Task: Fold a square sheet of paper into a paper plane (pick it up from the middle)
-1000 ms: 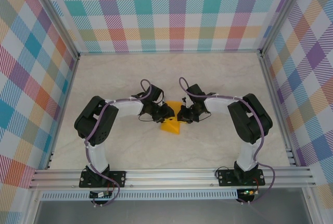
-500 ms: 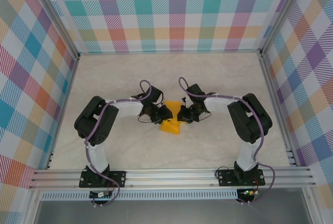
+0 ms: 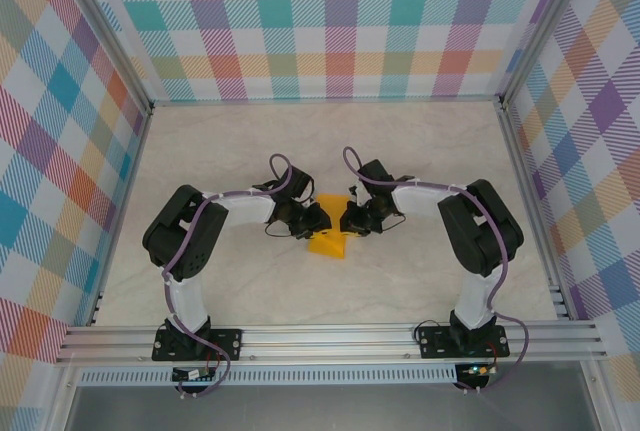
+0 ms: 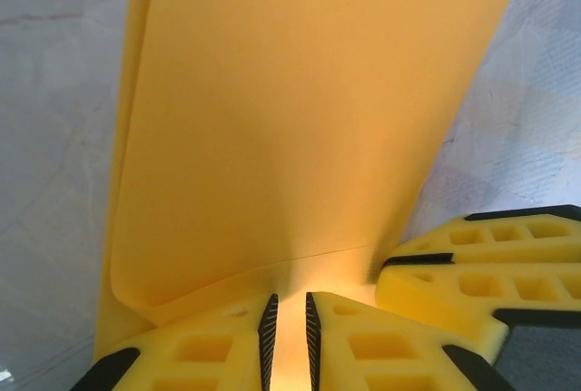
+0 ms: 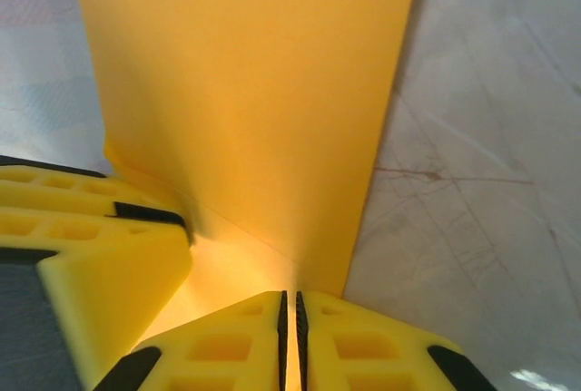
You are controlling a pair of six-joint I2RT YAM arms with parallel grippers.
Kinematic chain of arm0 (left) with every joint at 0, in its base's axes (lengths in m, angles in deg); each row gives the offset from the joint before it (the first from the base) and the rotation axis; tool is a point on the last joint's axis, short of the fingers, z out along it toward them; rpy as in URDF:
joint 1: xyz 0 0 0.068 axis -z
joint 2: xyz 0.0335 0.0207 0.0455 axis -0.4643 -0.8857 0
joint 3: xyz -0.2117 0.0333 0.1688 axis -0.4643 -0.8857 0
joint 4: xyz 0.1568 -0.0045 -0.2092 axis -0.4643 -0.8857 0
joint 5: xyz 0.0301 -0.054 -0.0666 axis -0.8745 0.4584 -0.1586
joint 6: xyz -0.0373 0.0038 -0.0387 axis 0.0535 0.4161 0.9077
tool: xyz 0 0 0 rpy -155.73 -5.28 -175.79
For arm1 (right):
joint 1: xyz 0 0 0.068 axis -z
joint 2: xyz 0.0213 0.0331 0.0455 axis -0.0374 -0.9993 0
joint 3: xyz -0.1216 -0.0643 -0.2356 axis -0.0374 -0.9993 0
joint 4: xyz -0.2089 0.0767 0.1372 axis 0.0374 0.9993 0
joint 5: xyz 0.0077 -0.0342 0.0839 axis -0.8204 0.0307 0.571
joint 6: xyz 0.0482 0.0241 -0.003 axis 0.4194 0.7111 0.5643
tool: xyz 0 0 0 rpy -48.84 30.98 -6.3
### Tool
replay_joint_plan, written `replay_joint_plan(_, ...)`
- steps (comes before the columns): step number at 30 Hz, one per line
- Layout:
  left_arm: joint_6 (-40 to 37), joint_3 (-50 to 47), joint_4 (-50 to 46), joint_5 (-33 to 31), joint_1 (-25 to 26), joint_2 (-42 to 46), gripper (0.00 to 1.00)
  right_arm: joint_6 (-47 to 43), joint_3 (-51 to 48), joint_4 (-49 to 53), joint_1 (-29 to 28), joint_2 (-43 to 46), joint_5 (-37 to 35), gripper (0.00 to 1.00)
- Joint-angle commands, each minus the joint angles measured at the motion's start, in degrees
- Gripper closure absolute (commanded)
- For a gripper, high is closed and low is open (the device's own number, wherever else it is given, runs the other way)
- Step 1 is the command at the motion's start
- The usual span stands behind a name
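My left gripper point(image 4: 287, 341) is nearly closed, with a slit left between the jaws and the paper point(image 4: 300, 119) running into it; I can't tell whether it truly bites. My right gripper point(image 5: 290, 337) is slightly open at the same sheet's edge. They face each other at the middle of the table point(image 3: 420, 141), probably to press a crease. Beyond the fingers a flap rises and hides the fold; from above, the wrists cover most of it.
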Motion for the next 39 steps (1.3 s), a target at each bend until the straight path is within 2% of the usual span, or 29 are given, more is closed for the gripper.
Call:
replay_joint_plan(1, 0.4, -3.1, -5.2, -3.7, 0.6, -2.1, 0.8, 0.1, 2.2, 1.4, -0.8, 5.1, 1.3, 0.85)
replay_joint_plan(10, 0.7, -2.5, -6.3, -4.3, 0.9, -3.0, 0.81, 1.2, -2.8, 4.3, -6.8, 12.1, -4.1, 0.86)
replay_joint_plan(17, 1.5, -2.5, -6.5, -5.1, 0.9, -3.0, 0.81, 2.7, -1.4, 6.0, -11.3, 8.7, -7.6, 0.87)
replay_joint_plan(25, 2.1, -2.4, -6.5, -5.4, 0.9, -3.3, 0.81, 3.7, 0.4, 6.5, -12.1, 4.4, -8.6, 0.88)
replay_joint_plan(39, 2.1, -1.9, -8.5, -5.7, 0.9, -3.7, 0.81, 3.0, 0.6, 9.9, -12.0, 3.3, -11.1, 0.88)
